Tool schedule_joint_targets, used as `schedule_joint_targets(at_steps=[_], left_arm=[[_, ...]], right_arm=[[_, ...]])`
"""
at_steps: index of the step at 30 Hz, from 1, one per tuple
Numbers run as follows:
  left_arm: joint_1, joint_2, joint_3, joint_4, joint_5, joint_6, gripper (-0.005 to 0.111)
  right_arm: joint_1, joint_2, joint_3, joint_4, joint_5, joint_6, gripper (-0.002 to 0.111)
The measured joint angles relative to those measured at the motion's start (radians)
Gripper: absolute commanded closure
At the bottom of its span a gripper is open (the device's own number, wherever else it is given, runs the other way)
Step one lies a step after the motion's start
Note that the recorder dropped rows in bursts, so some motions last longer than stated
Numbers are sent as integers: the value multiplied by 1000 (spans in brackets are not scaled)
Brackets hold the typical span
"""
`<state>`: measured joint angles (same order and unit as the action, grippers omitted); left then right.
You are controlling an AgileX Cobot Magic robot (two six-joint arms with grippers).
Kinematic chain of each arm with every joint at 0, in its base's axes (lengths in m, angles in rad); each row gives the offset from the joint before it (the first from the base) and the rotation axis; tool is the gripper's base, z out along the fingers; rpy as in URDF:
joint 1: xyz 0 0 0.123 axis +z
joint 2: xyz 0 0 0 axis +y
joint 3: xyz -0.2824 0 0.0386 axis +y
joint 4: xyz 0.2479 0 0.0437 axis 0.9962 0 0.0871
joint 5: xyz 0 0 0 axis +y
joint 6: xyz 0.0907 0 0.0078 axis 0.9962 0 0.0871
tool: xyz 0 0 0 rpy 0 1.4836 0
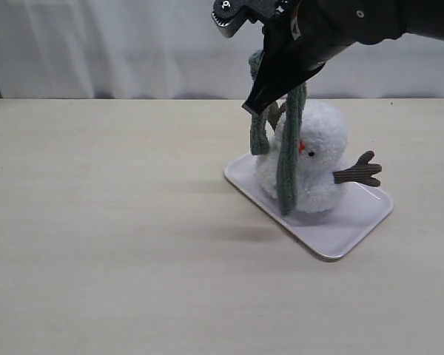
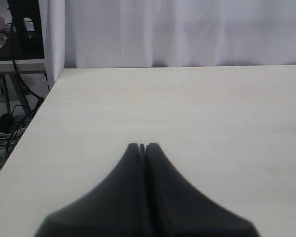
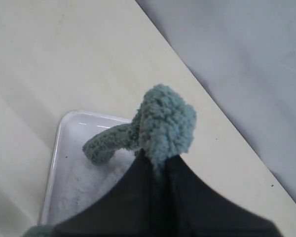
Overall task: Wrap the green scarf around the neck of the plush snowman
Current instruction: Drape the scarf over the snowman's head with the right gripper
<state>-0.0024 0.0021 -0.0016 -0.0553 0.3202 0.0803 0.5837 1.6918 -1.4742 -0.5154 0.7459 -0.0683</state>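
Observation:
The plush snowman [image 1: 318, 159] stands on a pale tray [image 1: 353, 217], white and fluffy, with an orange nose and a brown twig arm [image 1: 360, 171]. My right gripper [image 1: 257, 106] hovers above and to the left of its head, shut on the green scarf [image 1: 288, 159]. The scarf hangs in two strands: a long one down the snowman's front, a shorter one [image 1: 258, 137] at its left side. In the right wrist view the scarf [image 3: 163, 126] bunches out above the gripper [image 3: 159, 160], over the tray [image 3: 59, 148]. My left gripper [image 2: 142, 146] is shut with nothing in it, over bare table.
A light wooden table [image 1: 103, 222] spreads wide to the left of the tray. A white curtain [image 1: 118, 44] closes the back. The left wrist view shows the table's edge, with a stand and cables [image 2: 15, 98] beyond it.

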Motion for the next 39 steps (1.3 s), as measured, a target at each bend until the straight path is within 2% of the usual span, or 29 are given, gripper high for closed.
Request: schedule_joint_targets(at_steps=[8, 16, 21, 33, 39], left_arm=[[0, 0, 0, 0, 0, 0, 107], [0, 0, 0, 0, 0, 0, 107], [0, 0, 0, 0, 0, 0, 107], [0, 0, 0, 0, 0, 0, 107], [0, 0, 0, 0, 0, 0, 107]], right_arm=[[3, -11, 0, -4, 47, 0, 104], [95, -78, 0, 11, 21, -35, 104], [102, -105, 0, 11, 29, -42, 104], [-74, -98, 113, 10, 46, -24, 104], [-103, -98, 116, 10, -10, -22, 104]])
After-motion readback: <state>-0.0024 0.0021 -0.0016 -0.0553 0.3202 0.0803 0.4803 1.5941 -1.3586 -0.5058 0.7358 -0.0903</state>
